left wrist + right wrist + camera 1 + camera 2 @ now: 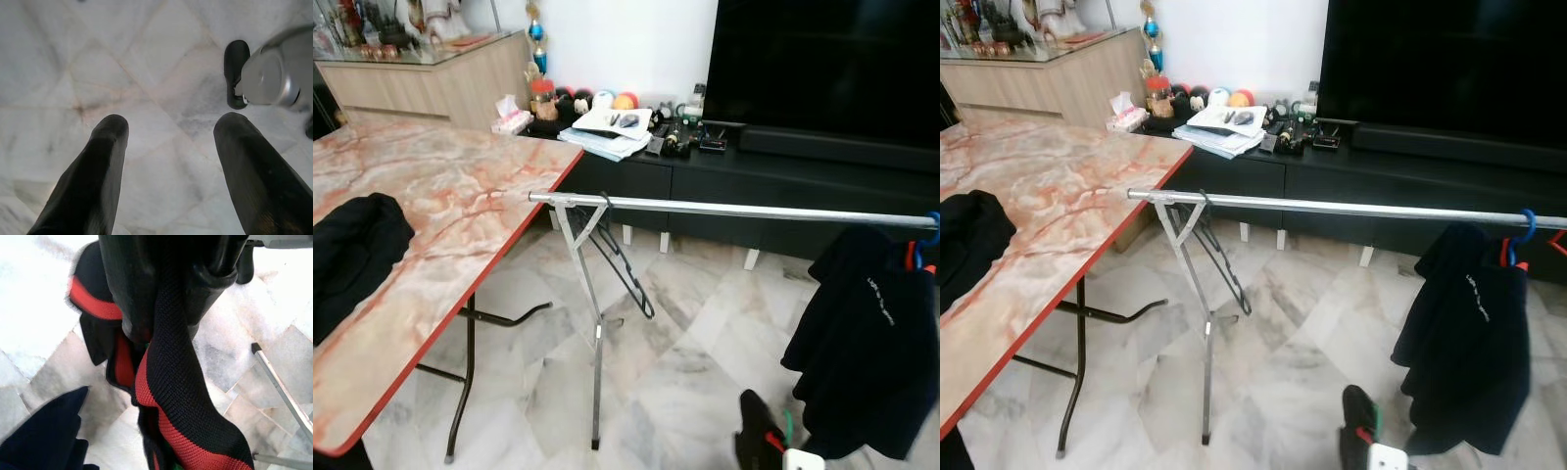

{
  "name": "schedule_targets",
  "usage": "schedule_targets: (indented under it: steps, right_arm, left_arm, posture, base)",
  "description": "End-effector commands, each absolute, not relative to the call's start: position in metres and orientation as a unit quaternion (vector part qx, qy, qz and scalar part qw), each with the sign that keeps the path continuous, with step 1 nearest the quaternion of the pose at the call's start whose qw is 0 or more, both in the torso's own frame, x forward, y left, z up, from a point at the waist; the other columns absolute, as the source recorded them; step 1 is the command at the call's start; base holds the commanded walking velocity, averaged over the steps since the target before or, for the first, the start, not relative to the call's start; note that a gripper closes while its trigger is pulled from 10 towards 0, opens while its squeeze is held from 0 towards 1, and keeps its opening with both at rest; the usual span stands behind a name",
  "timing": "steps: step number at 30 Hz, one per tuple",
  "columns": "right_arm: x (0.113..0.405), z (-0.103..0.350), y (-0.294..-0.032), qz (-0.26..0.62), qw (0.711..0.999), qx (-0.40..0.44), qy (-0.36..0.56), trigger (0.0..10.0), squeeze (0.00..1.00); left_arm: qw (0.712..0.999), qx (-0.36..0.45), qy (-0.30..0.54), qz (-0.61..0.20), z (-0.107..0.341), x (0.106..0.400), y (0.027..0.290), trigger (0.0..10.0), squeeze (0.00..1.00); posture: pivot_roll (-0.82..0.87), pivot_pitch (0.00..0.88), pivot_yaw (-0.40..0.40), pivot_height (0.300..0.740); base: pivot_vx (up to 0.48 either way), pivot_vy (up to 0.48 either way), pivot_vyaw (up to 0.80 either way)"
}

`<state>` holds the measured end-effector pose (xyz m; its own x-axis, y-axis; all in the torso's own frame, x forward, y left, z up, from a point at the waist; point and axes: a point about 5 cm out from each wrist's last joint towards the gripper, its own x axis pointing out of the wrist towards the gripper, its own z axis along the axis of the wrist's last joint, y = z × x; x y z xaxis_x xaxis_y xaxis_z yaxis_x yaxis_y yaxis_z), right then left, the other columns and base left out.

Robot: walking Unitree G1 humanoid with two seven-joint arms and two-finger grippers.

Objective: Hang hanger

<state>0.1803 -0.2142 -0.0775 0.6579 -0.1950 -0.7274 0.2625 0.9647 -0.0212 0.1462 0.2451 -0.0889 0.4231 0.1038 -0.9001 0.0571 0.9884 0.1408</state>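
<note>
A silver rail on a folding rack crosses the room. An empty black hanger hangs near the rail's left end. At its right end a dark navy garment hangs from a blue hook. My right gripper is low, in front of the rack, shut on a black and red knitted cloth, which also shows as a dark bundle in the eye views. My left gripper hangs open above the marble floor, its fingers holding nothing.
A marble-patterned folding table with a red edge stands at the left, with a black garment on it. A black TV console with clutter runs along the back wall. Open floor lies under the rail.
</note>
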Motion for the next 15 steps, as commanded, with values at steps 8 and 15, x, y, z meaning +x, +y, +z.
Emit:
schedule_targets:
  steps: [8,15]
  right_arm:
    - [0.1745,-0.0791,-0.2188,-0.141,0.906,0.039,0.397,10.0,0.00]
    - [0.1739,-0.0795,-0.2188,-0.139,0.905,0.038,0.399,10.0,0.00]
  left_arm:
    - [0.839,0.079,0.538,0.009,-0.0896,0.1455,0.2436,10.0,0.00]
    - [0.839,0.078,0.538,0.009,-0.0897,0.1455,0.2433,10.0,0.00]
  posture:
    - [-0.06,0.000,0.057,0.740]
    - [-0.06,0.000,0.055,0.740]
  base:
    - [-0.345,0.000,0.00]
    - [-0.348,0.000,0.00]
